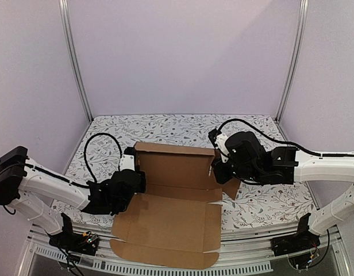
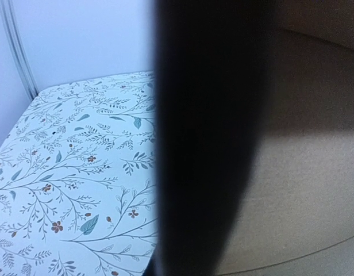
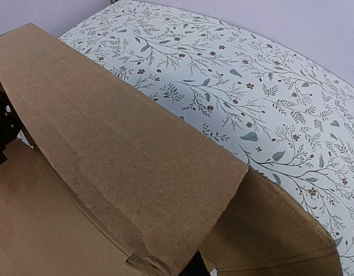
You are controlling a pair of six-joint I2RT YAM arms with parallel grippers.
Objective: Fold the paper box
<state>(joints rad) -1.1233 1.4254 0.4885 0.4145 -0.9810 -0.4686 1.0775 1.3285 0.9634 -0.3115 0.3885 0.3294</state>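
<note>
The paper box (image 1: 174, 218) lies at the middle of the bench (image 1: 108, 129), a plain brown cardboard sheet that is partly raised. Its back panel stands upright toward 12 o'clock. The base and a wide front flap lie flat toward 6 o'clock, and that flap hangs over the near edge of the bench. Inside we see only bare brown cardboard with creases and slits. A small side flap sticks out at 3 o'clock, and another lies flat at 9 o'clock.

The left fingers (image 2: 200, 138) are at the box's 9 o'clock side, closed, and fill the left wrist view as a dark bar with cardboard just beside it. The right fingers (image 3: 194, 270) are at the 3 o'clock side, also closed, right under a raised flap. The left pair has cardboard pinched between them; we cannot tell whether the right pair does.

Flower-printed bench surface shows between the upright panel and the back wall (image 1: 183, 52) at 12 o'clock, and out toward the metal posts (image 1: 73, 57) at both far corners.
</note>
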